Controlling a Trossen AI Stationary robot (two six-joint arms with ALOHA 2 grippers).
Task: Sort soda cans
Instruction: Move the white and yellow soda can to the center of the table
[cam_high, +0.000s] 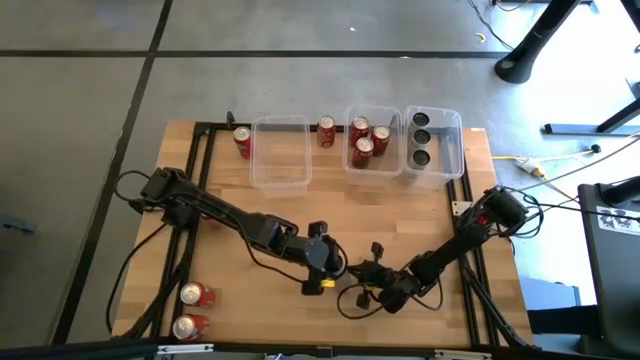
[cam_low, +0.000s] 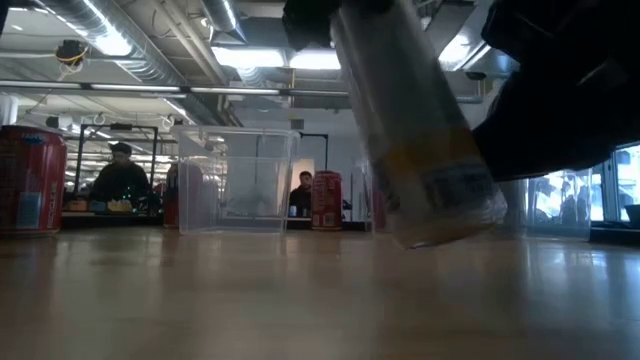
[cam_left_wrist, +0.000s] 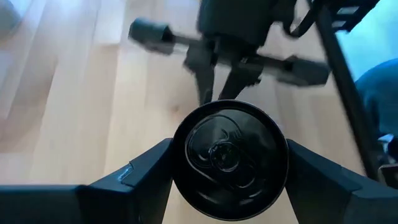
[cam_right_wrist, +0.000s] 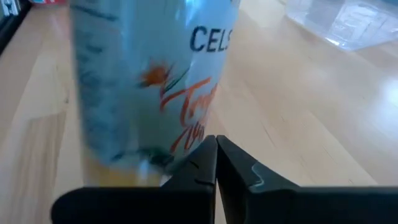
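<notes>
A pale soda can (cam_low: 415, 140) with orange lettering and a yellowish lower end hangs tilted just above the table near its front middle. My left gripper (cam_high: 322, 262) is shut on it; the left wrist view looks onto the can's dark end (cam_left_wrist: 229, 158). My right gripper (cam_high: 368, 283) is shut, and its tips (cam_right_wrist: 216, 146) point at the can's lower side (cam_right_wrist: 149, 81) from the table's right. Red soda cans stand loose at the far edge (cam_high: 242, 140) (cam_high: 326, 131) and at the near left corner (cam_high: 197, 294). My left gripper pinches the can's round body between its two fingers (cam_left_wrist: 146, 168), one on each side just below the upper end (cam_left_wrist: 186, 186). It comes slanting down from the table's left. The can hangs tilted, its lower end (cam_low: 445, 225) clear of the table. My right gripper's shut fingertips stand at the can's lower side; I cannot tell whether they touch it.
Three clear bins stand along the far edge: an empty one (cam_high: 278, 175), one with three red cans (cam_high: 372, 168), and one with black cans (cam_high: 447, 150). People sit in the room beyond the table. Bare wood lies between the bins and the grippers.
</notes>
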